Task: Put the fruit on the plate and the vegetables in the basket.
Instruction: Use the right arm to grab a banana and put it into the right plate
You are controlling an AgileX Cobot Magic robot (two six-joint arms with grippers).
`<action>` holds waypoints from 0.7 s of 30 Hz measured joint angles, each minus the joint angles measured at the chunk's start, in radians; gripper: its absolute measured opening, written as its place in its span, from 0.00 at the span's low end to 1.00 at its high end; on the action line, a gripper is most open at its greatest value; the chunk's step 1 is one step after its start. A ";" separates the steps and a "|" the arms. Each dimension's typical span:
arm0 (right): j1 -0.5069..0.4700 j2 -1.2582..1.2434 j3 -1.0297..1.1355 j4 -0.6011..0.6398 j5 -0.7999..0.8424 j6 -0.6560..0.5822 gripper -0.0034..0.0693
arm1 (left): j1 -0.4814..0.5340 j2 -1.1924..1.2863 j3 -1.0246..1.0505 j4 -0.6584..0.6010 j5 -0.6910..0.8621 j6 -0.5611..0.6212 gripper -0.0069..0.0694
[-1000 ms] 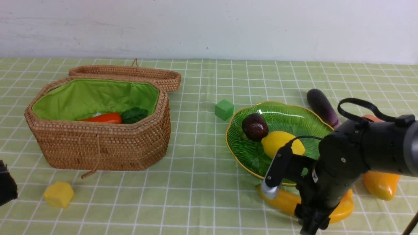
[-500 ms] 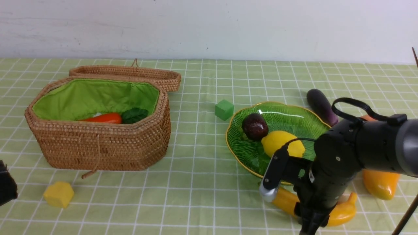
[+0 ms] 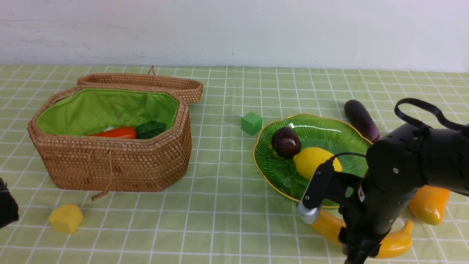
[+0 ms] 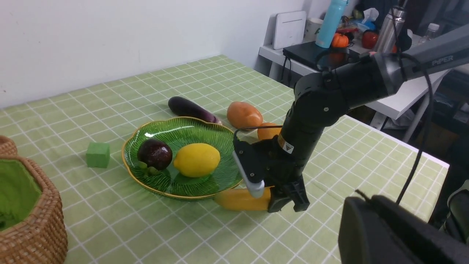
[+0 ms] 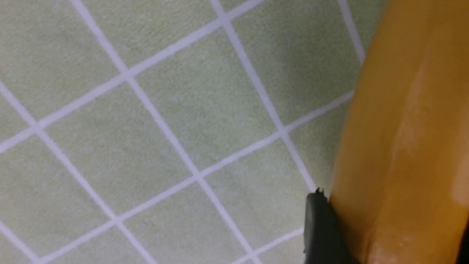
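Your right gripper [image 4: 287,201] is closed around the middle of the banana [image 4: 238,199], which lies on the surface [image 4: 146,227] just beside the plate [image 4: 190,128], a grip suited to lifting it next to the lemon [image 4: 196,165]; your left gripper [image 3: 7,207] sits shut.

The carrot [image 3: 117,132] is lying in the basket [image 3: 110,165], left of the plate [image 3: 278,172]. The mangosteen [image 3: 285,142] and lemon [image 3: 311,159] are sitting on the plate, banana [image 3: 394,244] before it, eggplant [image 3: 361,119] behind.
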State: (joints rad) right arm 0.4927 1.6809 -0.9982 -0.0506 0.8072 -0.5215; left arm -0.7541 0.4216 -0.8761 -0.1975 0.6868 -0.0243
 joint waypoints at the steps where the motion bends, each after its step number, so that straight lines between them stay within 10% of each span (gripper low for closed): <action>1: 0.000 -0.010 0.000 0.005 0.007 0.000 0.49 | 0.000 0.000 0.000 0.002 0.000 0.000 0.08; 21: 0.063 -0.240 -0.236 0.329 0.197 0.101 0.49 | 0.000 0.000 0.000 0.086 -0.024 -0.047 0.09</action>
State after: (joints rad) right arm 0.5553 1.4408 -1.2346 0.2788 1.0041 -0.4209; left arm -0.7541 0.4216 -0.8761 -0.1112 0.6632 -0.0715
